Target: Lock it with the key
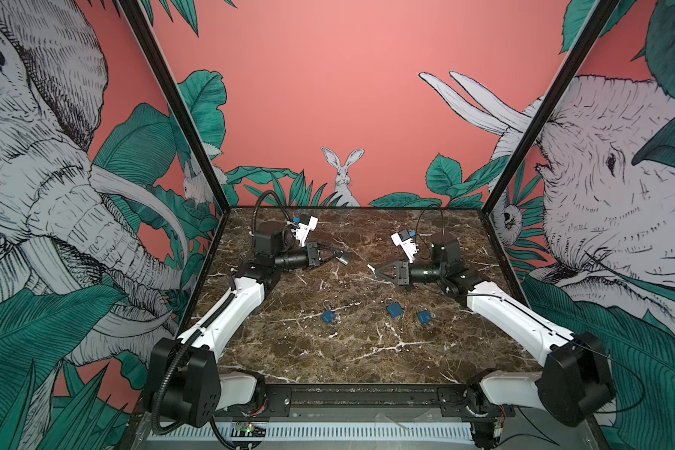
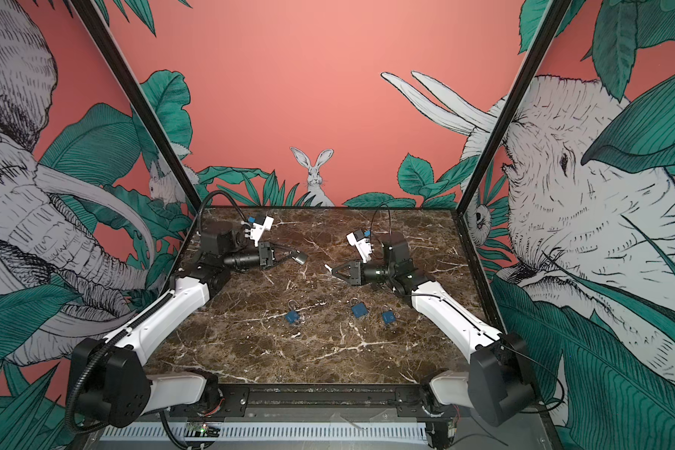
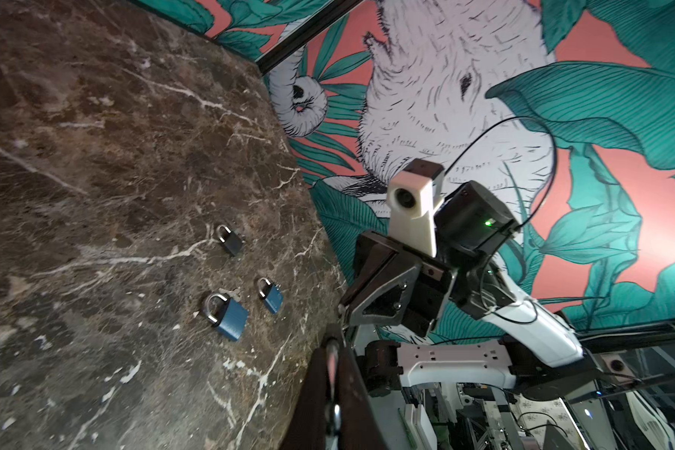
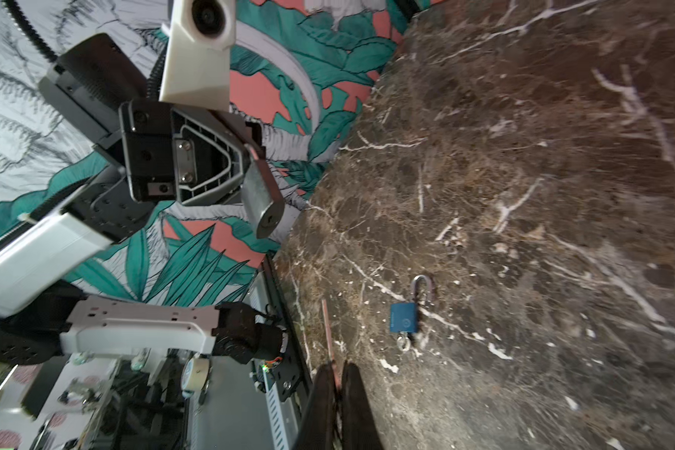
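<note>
Silver metal padlock (image 1: 343, 257): hanging in the air over the middle of the dark brown marble table (image 1: 359, 350), its shackle lying hidden between the pinched-together fingers of the left tool (image 1: 335, 255), its keyhole end facing the right wrist camera. Small pale key (image 1: 370, 267): sticking out of the tightly pinching right tool (image 1: 377, 270), near the padlock but apart from it, showing too small for its shape to be made out. Three blue padlocks (image 1: 394, 309): lying nearer the front edge, one showing an open shackle.
</note>
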Robot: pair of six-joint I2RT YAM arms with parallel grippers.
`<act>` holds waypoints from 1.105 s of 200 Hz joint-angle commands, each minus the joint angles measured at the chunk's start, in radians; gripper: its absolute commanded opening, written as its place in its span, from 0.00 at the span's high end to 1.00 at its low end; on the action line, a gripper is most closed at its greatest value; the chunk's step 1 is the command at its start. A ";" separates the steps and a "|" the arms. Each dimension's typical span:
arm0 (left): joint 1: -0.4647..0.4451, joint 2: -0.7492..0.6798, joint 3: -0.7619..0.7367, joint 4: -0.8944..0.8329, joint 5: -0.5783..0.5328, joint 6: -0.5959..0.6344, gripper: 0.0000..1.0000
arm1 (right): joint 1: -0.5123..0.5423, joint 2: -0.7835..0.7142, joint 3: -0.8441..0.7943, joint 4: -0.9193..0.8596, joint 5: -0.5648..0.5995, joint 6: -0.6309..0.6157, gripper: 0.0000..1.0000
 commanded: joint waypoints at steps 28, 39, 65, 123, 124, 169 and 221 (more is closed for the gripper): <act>-0.103 0.206 0.141 -0.232 -0.119 0.197 1.00 | -0.031 0.011 0.005 -0.164 0.308 -0.118 1.00; -0.135 0.277 0.194 -0.264 -0.132 0.228 1.00 | -0.039 0.013 0.001 -0.182 0.343 -0.131 1.00; -0.178 0.439 0.331 -0.368 -0.160 0.305 1.00 | -0.050 0.002 -0.012 -0.207 0.418 -0.168 1.00; -0.195 0.720 0.564 -0.441 -0.106 0.347 1.00 | -0.086 0.035 -0.038 -0.155 0.436 -0.168 1.00; -0.196 0.724 0.568 -0.444 -0.105 0.349 1.00 | -0.088 0.036 -0.038 -0.154 0.437 -0.168 1.00; -0.205 0.897 0.760 -0.531 -0.069 0.388 1.00 | -0.106 0.074 -0.031 -0.139 0.417 -0.181 1.00; -0.216 1.027 0.911 -0.605 -0.022 0.417 1.00 | -0.107 0.102 -0.023 -0.132 0.415 -0.190 1.00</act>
